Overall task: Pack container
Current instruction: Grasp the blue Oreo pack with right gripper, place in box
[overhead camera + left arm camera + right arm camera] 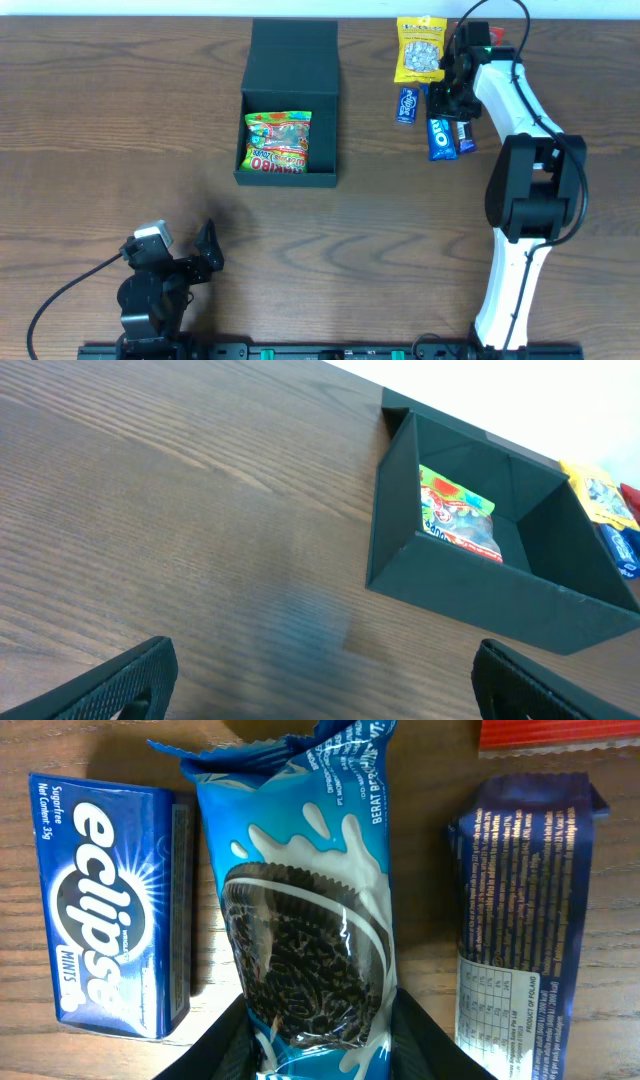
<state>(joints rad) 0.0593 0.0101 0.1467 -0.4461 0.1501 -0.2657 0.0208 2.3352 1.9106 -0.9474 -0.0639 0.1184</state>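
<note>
The right gripper [320, 1025] has its jaws apart, one finger on each side of the lower end of a blue cookie packet [300, 900] that lies flat on the table [100, 120]. Whether the fingers press on it cannot be told. In the right wrist view, a blue mints box [110, 905] lies just beside the packet at 9 o'clock. A dark blue wrapper [520, 910] lies at 3 o'clock, printed side up. A red edge [555, 735] shows at 1 o'clock. From overhead, a yellow snack bag [419, 48] lies at 11 o'clock from this gripper.

The left gripper [325, 690] has its jaws wide apart with only bare wood between them. It sits at about 7 o'clock on the table, well apart from everything else.

The container [287, 180] stands at 1 o'clock from the left gripper and near 12 o'clock on the table, well apart from the snacks at 3 o'clock of it. Its lid is folded back flat at the far side. A colourful candy packet [279, 142] lies inside on its floor.
</note>
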